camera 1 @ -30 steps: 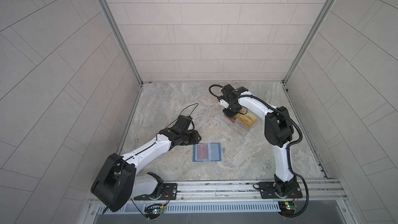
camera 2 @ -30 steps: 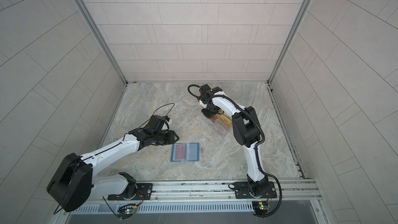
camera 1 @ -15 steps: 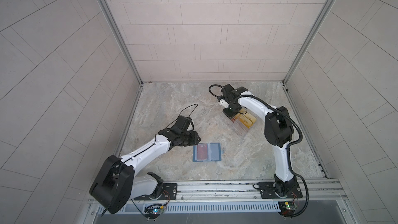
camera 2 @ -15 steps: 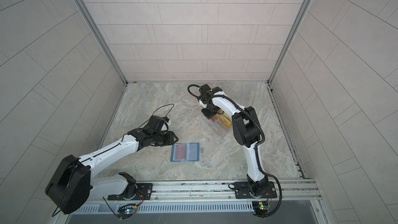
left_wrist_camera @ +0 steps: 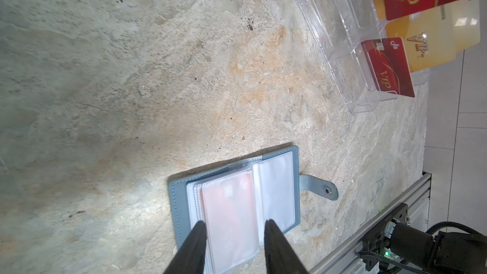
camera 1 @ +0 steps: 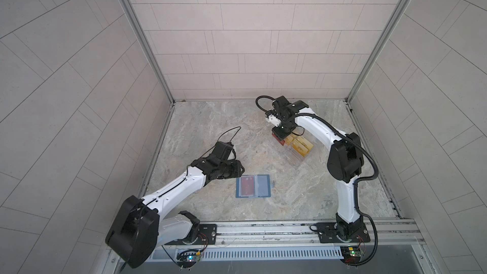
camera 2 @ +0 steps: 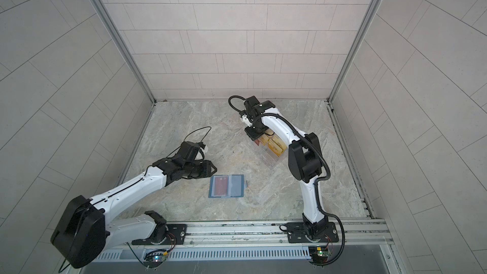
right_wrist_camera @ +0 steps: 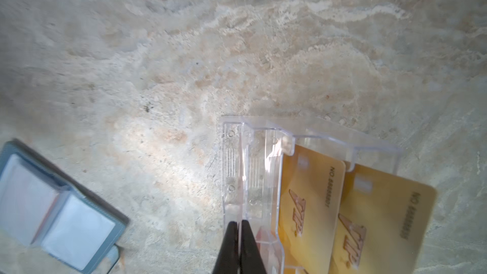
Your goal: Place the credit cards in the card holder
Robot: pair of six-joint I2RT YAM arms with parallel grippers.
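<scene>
The left arm (camera 1: pixel 179 188) is stretched out low from its base, forearm angled in towards the middle of the desk (camera 1: pixel 210 122). The left gripper (camera 1: pixel 238 167) is carried low and nearly level, and in the wrist view its jaws are seen parted, a clear gap between them. On the other side, the right arm (camera 1: pixel 322 129) is raised, folded at the elbow and reached to the far end. The right gripper (camera 1: pixel 280 135) is pointed downward, jaws pressed together, only a hairline slit showing.
</scene>
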